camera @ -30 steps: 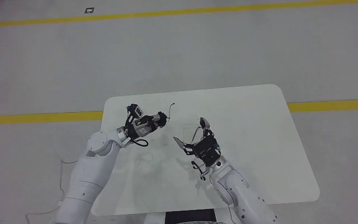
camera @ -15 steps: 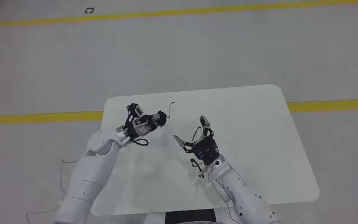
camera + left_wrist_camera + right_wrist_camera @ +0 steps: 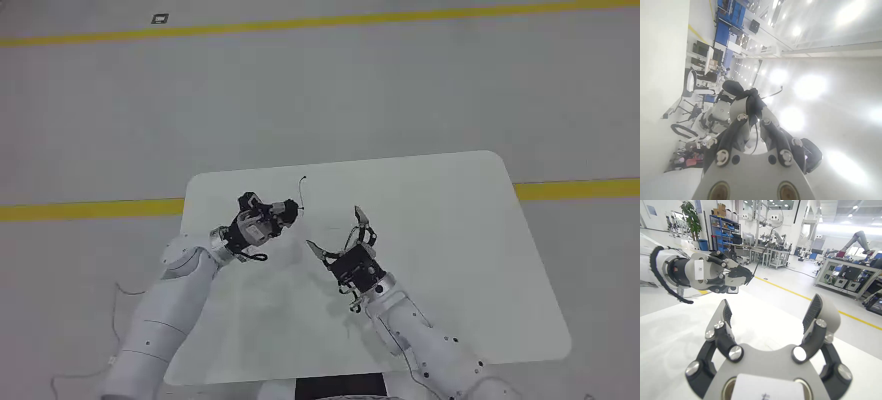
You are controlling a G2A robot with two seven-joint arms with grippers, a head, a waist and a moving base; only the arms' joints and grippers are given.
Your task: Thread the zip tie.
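Since the left gripper [image 3: 287, 209] is clamped on the zip tie [image 3: 302, 187] above the table [image 3: 450, 200], its long free end slanting up and away from the pinch, the empty right gripper [image 3: 770, 308], jaws wide apart, sits near, the tie ahead toward its left.

The left gripper [image 3: 748, 274] hides part of the zip tie [image 3: 759, 262].

Large, brightly lit robotics lab in a factory-style hall. Pale polished floor marked with yellow floor lines [image 3: 300, 23]. Blue shelving racks [image 3: 723, 234] hold bins, metal workbenches [image 3: 848, 264] carry electronics, a grey robot arm [image 3: 859, 234] stands behind, and a potted tree [image 3: 691, 219] stands beside the racks.
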